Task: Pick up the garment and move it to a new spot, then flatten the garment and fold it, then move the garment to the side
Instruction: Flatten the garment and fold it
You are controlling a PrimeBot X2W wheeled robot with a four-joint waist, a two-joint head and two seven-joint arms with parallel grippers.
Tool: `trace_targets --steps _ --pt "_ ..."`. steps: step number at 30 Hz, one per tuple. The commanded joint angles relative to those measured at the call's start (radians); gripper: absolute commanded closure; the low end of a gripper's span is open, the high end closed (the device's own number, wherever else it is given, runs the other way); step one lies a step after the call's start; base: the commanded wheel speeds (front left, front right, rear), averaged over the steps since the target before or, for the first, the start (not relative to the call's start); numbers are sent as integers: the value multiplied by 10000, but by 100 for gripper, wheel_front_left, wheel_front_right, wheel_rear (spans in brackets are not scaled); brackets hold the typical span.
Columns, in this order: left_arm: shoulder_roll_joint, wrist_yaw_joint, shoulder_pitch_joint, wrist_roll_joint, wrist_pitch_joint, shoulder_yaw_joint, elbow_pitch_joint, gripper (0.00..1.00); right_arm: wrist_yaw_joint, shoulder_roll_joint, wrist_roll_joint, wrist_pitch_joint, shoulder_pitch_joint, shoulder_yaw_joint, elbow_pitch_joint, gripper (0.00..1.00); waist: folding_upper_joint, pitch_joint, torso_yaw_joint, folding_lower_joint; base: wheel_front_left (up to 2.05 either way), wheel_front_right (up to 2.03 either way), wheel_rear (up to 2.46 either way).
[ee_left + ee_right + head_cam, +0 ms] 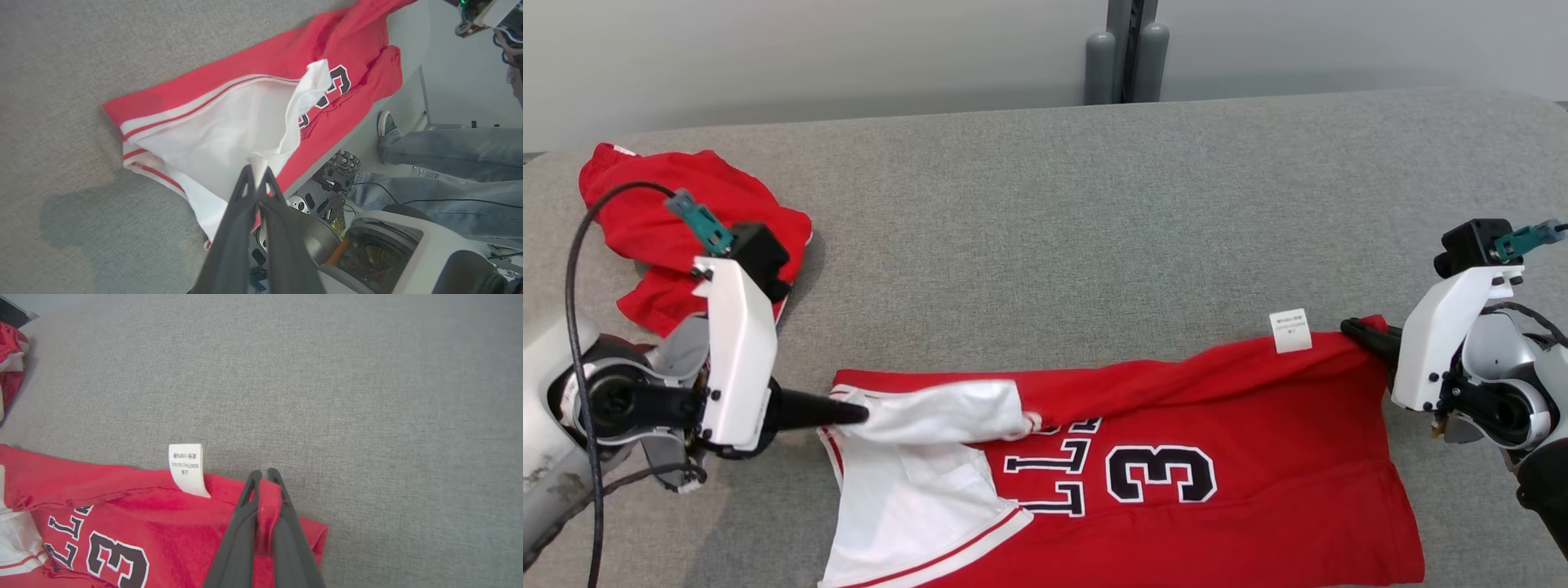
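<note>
Creased red jersey [1217, 457] on grey woven tabletop [1094, 204]; left hand [858, 414] pinches its white panel, right hand [1349, 327] clamps its red edge.

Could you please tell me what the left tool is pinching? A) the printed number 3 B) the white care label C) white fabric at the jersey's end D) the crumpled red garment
C: the left tool is shut on a bunch of white fabric of the red jersey; the care label lies at the other end, by the right tool.
</note>
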Motion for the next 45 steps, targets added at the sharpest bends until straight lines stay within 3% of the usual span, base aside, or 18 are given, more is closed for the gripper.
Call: trace_targets --steps 1,11,24,45 --pt "53 78 217 -148 133 -57 -148 100 3 -134 120 58 -110 175 -8 100 0 11 27 0 0 0 0" --pt "282 402 442 -307 755 -361 -976 100 3 -570 772 143 -285 1146 -221 100 0 5 88 0 0 0 0" --pt "362 659 730 -382 1030 -581 -1143 100 3 -1289 1751 1410 -696 2304 -472 100 0 -38 25 0 0 0 0" --pt "331 861 1070 -552 1481 -824 -1211 100 3 -1472 2214 1973 -668 3171 -263 100 0 -46 -36 0 0 0 0"
